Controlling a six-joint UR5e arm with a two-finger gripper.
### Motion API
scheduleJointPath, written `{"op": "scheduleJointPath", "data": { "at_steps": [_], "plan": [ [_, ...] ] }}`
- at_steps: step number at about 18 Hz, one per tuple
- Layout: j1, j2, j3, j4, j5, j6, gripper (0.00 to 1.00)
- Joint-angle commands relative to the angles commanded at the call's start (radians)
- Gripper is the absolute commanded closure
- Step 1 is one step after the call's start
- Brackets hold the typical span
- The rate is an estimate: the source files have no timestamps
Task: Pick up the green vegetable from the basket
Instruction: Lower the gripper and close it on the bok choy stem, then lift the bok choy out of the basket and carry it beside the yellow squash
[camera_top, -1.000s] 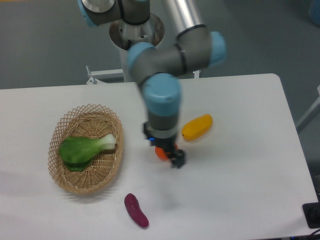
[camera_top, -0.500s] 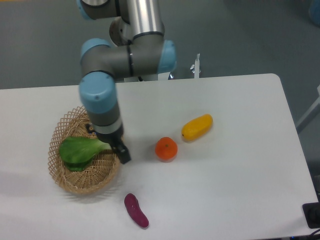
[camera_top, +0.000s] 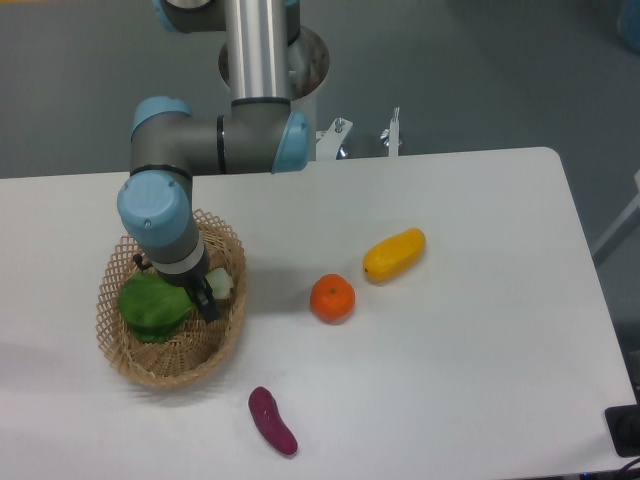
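The green vegetable (camera_top: 150, 308) lies in the tan wicker basket (camera_top: 215, 352) at the left of the table, leaves to the left and its pale stalk end (camera_top: 220, 283) to the right. My gripper (camera_top: 203, 300) hangs over the basket, right above the middle of the vegetable. The wrist hides most of the fingers; one dark fingertip (camera_top: 208, 308) shows between leaves and stalk. The jaws are open.
An orange (camera_top: 332, 298) sits at the table's middle, a yellow oblong fruit (camera_top: 394, 254) right of it, and a small purple eggplant-like piece (camera_top: 272, 421) near the front edge. The arm's base stands at the back.
The arm has swung left from above the orange to the basket. The gripper has moved from the basket's right rim to over the vegetable.
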Motion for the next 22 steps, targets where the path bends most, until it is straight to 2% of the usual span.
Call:
{"op": "scheduleJointPath", "data": {
  "at_steps": [7,9,13,14,16,22],
  "plan": [
    [-0.002,-0.031,0.002,0.002,0.0,0.0,0.0],
    [-0.002,-0.034,0.005,0.002,0.0,-0.002,0.16],
    [-0.002,-0.029,0.012,-0.002,-0.002,-0.043,0.62],
    [-0.002,-0.025,0.017,-0.002,-0.006,-0.044,0.68],
    [0.0,-0.014,0.025,-0.003,-0.026,-0.046,0.72],
    [0.011,0.023,0.052,-0.02,-0.049,-0.081,0.75]
  ]
}}
